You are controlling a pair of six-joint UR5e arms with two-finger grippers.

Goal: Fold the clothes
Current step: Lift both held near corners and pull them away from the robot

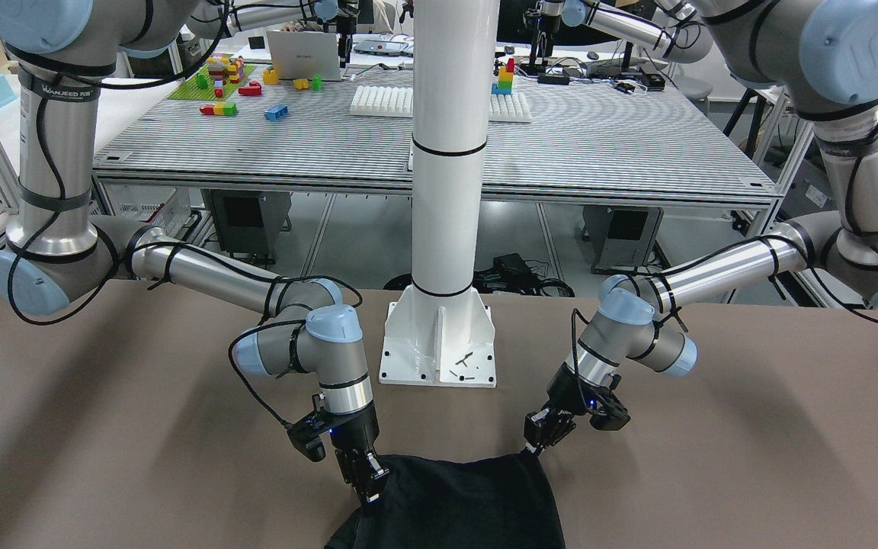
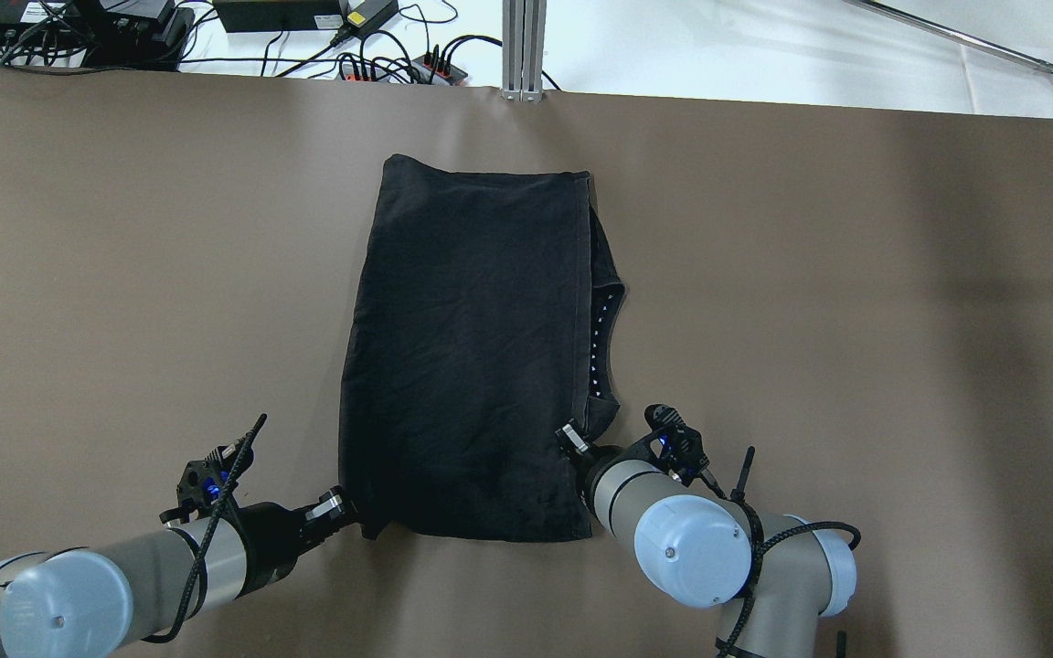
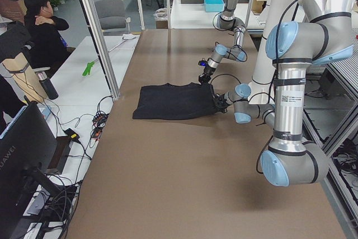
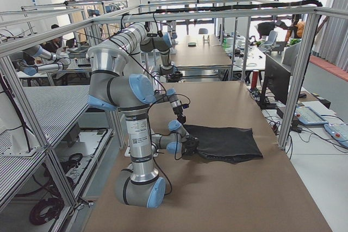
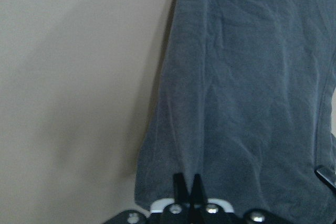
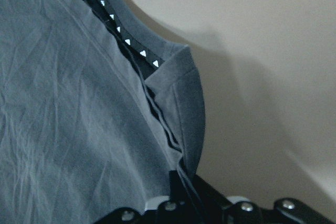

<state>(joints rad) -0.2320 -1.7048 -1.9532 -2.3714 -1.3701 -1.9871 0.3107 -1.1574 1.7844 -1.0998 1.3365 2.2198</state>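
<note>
**both grippers pinch the garment's near edge**

the black garment [image 2: 472,366] lies in the middle of the brown table [image 2: 124,274] with its near end held up. its long sides run away from the robot and its far hem sits near the table's far edge. the left gripper [image 2: 348,521] is closed tight on the near left corner. the right gripper [image 2: 572,439] is clamped on the near right edge, with fabric between its jaws. bare tabletop spreads wide on both sides. the overhead view alone gives the whole outline, with an under layer jutting out on the right. the right wrist view shows the stacked layers and the neck tape [image 6: 126,40] with its white triangles.
</note>
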